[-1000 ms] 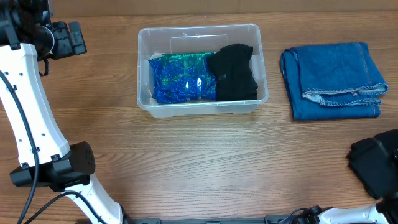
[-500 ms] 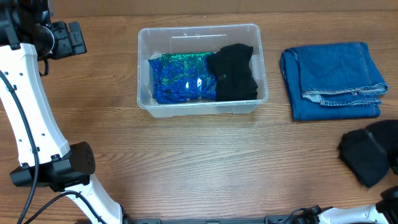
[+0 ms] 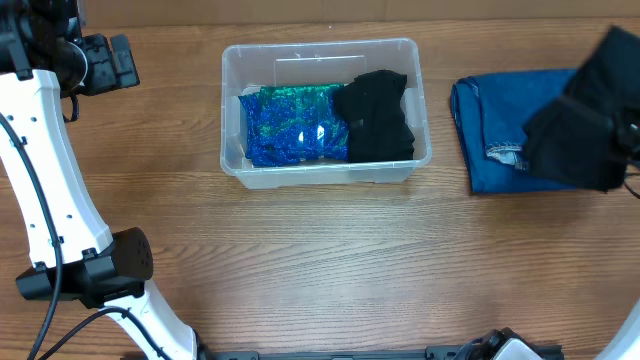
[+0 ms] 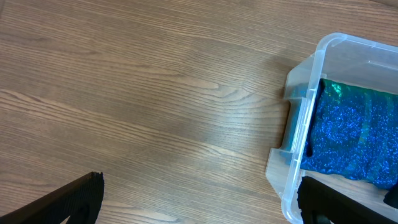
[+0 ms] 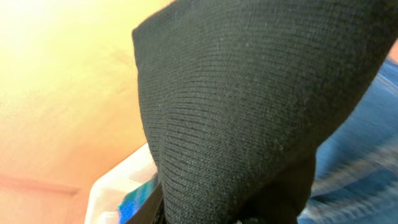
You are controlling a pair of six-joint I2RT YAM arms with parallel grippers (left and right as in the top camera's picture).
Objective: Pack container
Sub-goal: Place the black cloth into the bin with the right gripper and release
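container (image 3: 320, 44): sits on the tabletop (image 3: 320, 260), centre of the scene toward the far side, upright, open at the top. inside it, on the left, lies a blue-green sparkly cloth (image 3: 290, 125). a folded black garment (image 3: 378, 118) lies on the right, touching the sparkly cloth and leaning on the right wall.

folded jeans (image 3: 495, 110): lie flat on the tabletop to the right of the container, apart from it.

black knit cloth (image 3: 578, 125): at the far right, overlapping the right part of the jeans in my overhead view. in the right wrist view it fills about half of the frame, close to the lens, with a corner of the container low at the left and denim at the right.

right gripper: partly covered by the knit cloth in both views. its fingers are clamped on the cloth, holding it up.

left gripper (image 4: 200, 186): fingers spread wide with nothing between them, over bare tabletop just left of the container's left wall. left arm (image 3: 45, 150) stands along the left edge.
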